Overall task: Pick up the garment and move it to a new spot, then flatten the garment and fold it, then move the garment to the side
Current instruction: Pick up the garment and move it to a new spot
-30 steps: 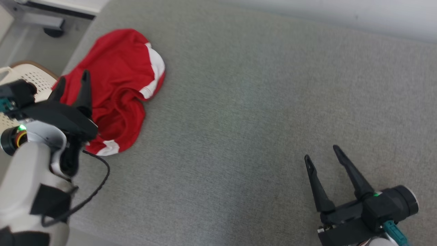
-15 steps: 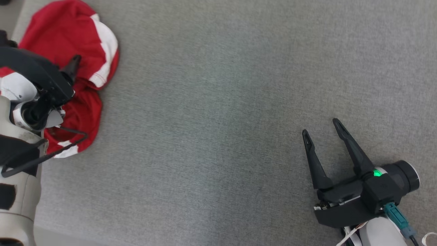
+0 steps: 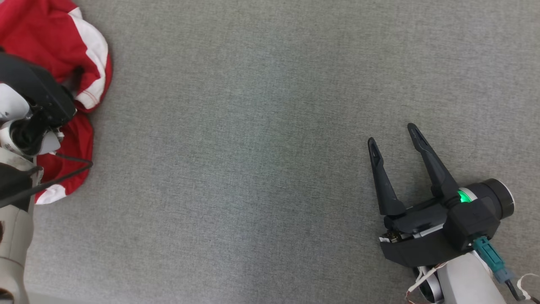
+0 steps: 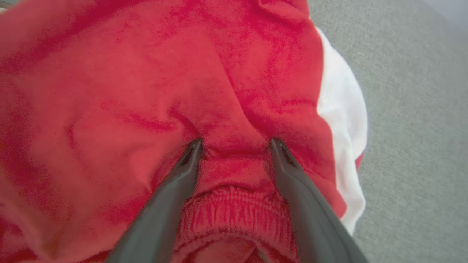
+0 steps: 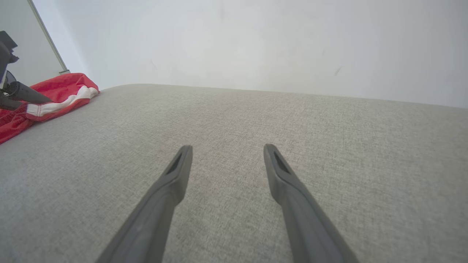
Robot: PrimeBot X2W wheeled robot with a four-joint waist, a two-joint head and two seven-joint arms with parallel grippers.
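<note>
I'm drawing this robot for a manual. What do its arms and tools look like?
The right tool and the left tool each have two long, dark, tapering fingers. Behind the right one sits a black body with a green light and a teal connector, then a pale grey forearm. The left forearm is pale too, with a black cable looping off it.

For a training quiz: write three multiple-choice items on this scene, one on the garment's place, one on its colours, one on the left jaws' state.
1. In the head view, the garment lies: A) far left B) centre C) lower right.
2. Its colours: A) blue, yellow B) red, white C) black.
3. The left jaws are: A) shut B) open on the cloth C) open over bare surface.
Key: A, it hugs the left edge; B, red with white bands; B, spread fingers dimple the cloth.
</note>
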